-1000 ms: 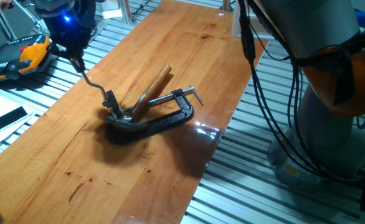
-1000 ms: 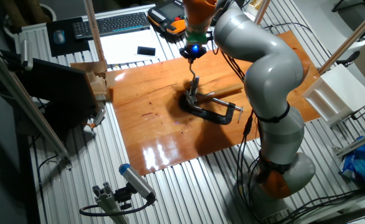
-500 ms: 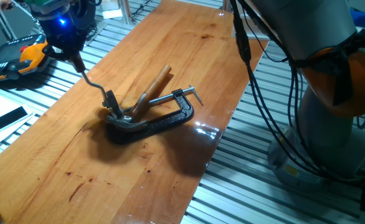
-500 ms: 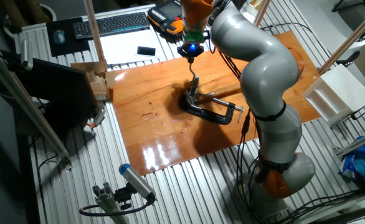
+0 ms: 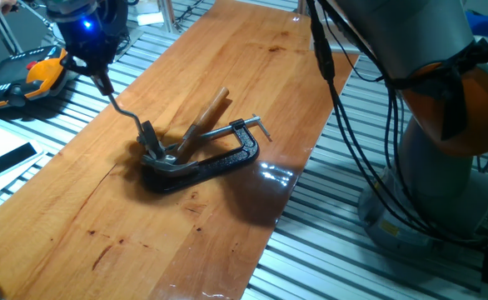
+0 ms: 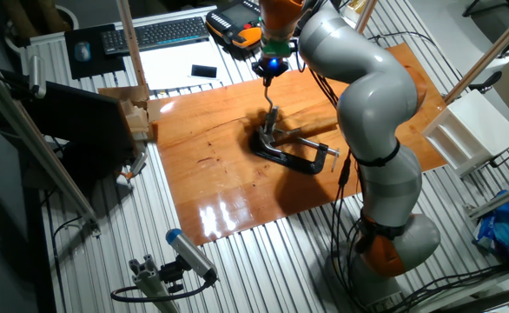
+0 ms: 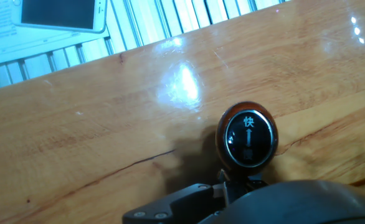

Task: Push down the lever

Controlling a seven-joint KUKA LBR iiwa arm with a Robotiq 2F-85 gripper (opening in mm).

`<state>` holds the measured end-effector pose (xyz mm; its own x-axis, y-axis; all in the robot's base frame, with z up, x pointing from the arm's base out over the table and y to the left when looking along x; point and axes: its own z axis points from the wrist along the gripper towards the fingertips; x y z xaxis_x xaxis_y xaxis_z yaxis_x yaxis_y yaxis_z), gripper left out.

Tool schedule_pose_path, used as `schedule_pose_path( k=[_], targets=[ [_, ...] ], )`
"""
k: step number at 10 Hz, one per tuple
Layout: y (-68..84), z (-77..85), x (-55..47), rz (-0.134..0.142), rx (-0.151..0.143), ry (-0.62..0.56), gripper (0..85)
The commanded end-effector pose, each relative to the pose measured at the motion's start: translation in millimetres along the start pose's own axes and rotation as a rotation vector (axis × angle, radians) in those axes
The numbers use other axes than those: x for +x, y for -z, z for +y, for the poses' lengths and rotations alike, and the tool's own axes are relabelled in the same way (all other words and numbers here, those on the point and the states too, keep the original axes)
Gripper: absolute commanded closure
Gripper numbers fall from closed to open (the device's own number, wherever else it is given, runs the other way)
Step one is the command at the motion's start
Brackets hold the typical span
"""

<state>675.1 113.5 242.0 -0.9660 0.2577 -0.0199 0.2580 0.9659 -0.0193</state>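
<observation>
The lever (image 5: 127, 112) is a thin bent metal rod that rises from a silvery fitting (image 5: 162, 152) on the wooden board. Its round dark-reddish knob (image 7: 247, 137) has a black face with an arrow. My gripper (image 5: 102, 83) is at the rod's upper end, right by the knob; its fingers form one narrow tip and look shut, holding nothing. The other fixed view shows the gripper (image 6: 270, 76) above the lever (image 6: 272, 111). The fingers show in the hand view.
A black C-clamp (image 5: 215, 158) with a threaded screw and a brown wooden handle (image 5: 209, 110) lie by the fitting. A phone (image 7: 61, 14) lies past the board's edge. An orange-black device (image 5: 27, 79) sits on the slatted table left of the board.
The gripper has shifted only slightly around the lever's knob. The lever, the clamp and the handle look the same.
</observation>
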Motion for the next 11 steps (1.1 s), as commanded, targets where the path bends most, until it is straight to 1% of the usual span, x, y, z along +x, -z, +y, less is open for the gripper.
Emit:
schedule_pose_path(
  k=[1, 9, 11],
  targets=[
    [-0.3, 0.5, 0.2, 0.000, 0.001, -0.001, 85.0],
    [0.5, 1.4, 1.1, 0.008, 0.000, 0.002, 85.0],
    [0.5, 1.4, 1.1, 0.003, 0.011, 0.005, 85.0]
  ],
)
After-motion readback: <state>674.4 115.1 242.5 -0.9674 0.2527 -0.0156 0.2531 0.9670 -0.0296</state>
